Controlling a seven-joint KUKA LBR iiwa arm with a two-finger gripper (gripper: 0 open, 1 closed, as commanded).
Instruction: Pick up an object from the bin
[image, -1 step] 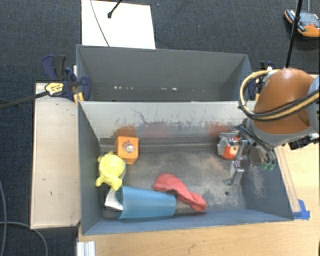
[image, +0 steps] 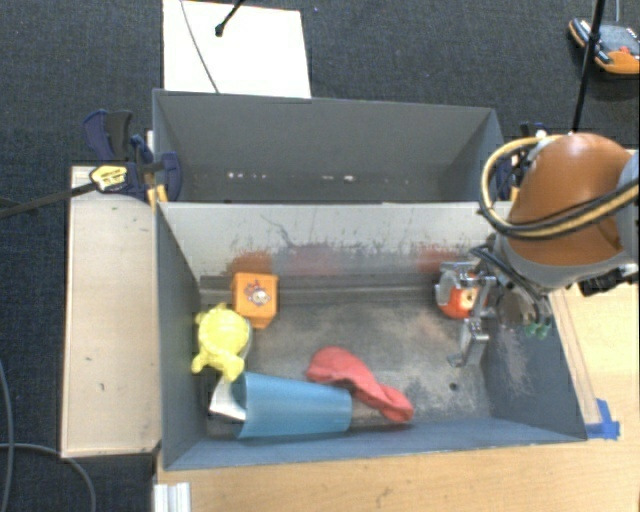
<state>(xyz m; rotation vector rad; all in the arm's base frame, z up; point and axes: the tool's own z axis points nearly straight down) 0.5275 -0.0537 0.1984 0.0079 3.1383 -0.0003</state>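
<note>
The claw (image: 468, 345) hangs low over the bare right end of the grey metal bin (image: 330, 150); clenched or released, I cannot tell. A small orange-red lump (image: 458, 301) sits between its fingers, while a limp red rubbery piece (image: 356, 379) lies apart, leftward.

A robotics lab: arm (image: 570, 190) over a metal bin (image: 330, 150), carpet (image: 60, 80), loose cables (image: 40, 201).

Block (image: 254, 297) behind figure (image: 221, 340) behind tube (image: 290, 405) along bin (image: 180, 300) left wall; pouch (image: 358, 380) just right of tube.
</note>
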